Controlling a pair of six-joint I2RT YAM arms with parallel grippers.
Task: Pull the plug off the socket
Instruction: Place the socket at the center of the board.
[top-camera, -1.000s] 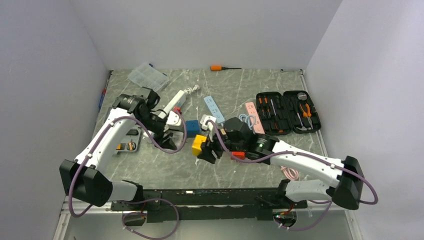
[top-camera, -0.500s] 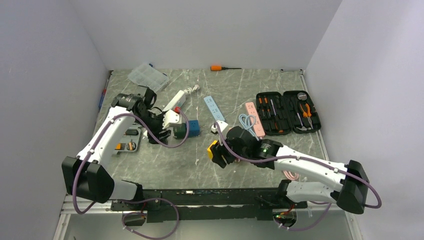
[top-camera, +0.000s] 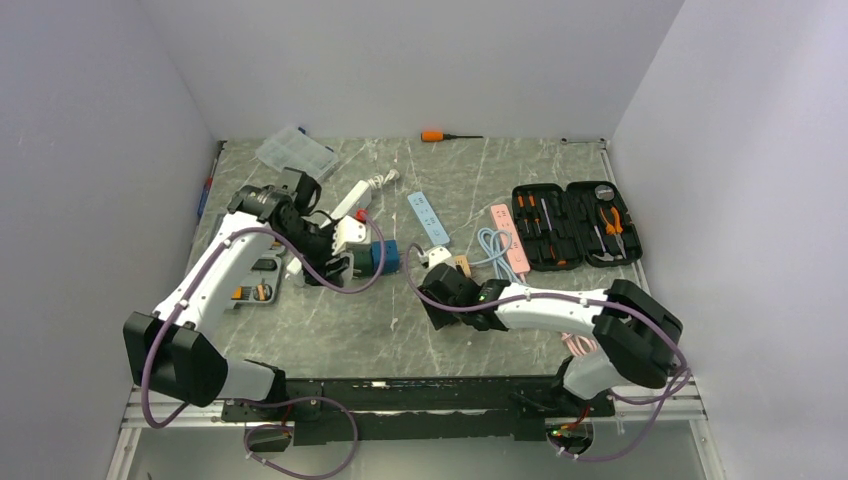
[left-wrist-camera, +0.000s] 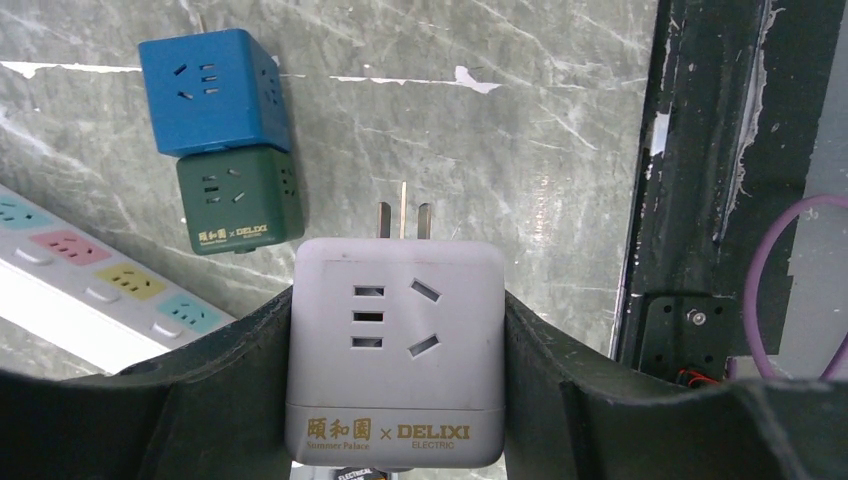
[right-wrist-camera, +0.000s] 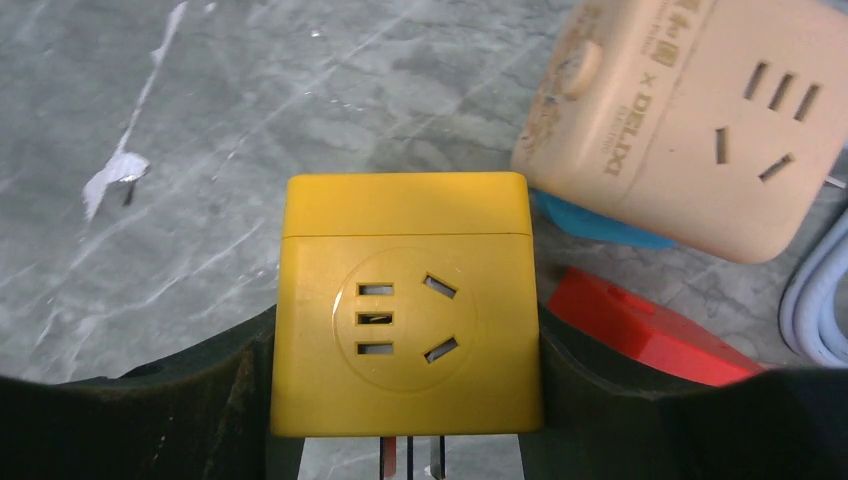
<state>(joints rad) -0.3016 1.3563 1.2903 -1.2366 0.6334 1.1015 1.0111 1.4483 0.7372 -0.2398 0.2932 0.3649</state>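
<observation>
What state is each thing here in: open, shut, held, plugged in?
Grey cube socket: held, prongs bare.
Yellow cube socket: held, prongs free.
Left pincer: shut.
Right pincer: shut.
Tool case: open.
Blue cube: lying against green cube.

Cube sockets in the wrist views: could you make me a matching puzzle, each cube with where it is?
1 grey cube
2 yellow cube
3 blue cube
4 beige cube

A held in right gripper
B beside green cube
C held in left gripper
D near red piece

Pairs: 1-C, 2-A, 3-B, 4-D
</observation>
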